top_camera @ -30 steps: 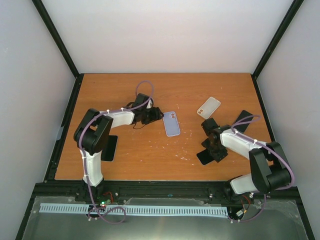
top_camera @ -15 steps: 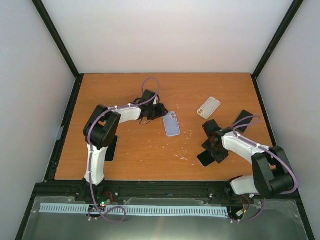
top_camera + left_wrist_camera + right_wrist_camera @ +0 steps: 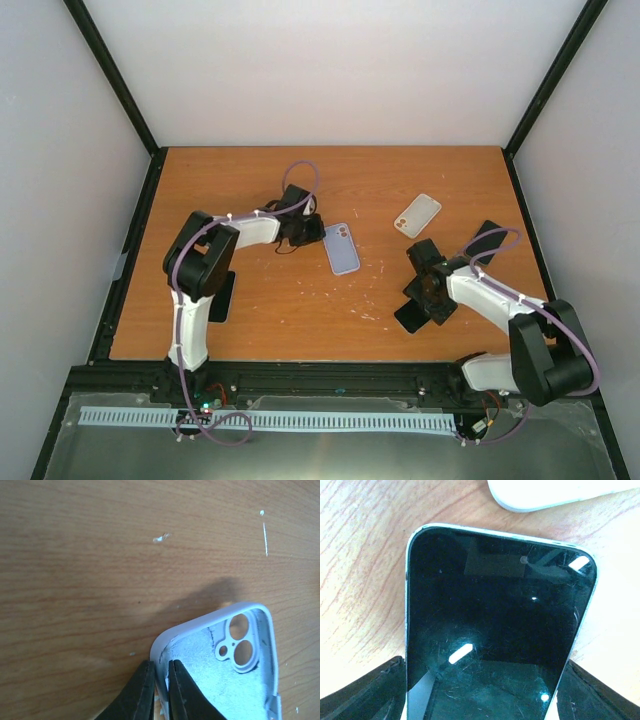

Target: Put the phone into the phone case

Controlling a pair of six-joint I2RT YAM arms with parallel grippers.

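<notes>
A lavender phone case (image 3: 343,250) lies open side up at the table's middle, its camera cut-outs at the far end. My left gripper (image 3: 311,231) is at its left edge. In the left wrist view the gripper (image 3: 161,680) is shut on the case (image 3: 220,670), one finger inside the side wall near a corner and one outside. The black phone (image 3: 495,630) lies screen up between my right gripper's (image 3: 485,700) fingers, which press its two long edges. From above, that gripper (image 3: 428,285) is right of centre, with the phone's (image 3: 409,317) end sticking out.
A second, whitish case (image 3: 417,215) lies beyond the right gripper; a white edge (image 3: 560,492) shows past the phone's top. Flat black rectangles lie at the right (image 3: 489,240) and under the left arm (image 3: 220,296). Black frame posts and white walls enclose the table.
The left gripper's fingers have closed on the lavender case's side wall, and its arm has shifted a little. The right gripper and phone have barely moved.
</notes>
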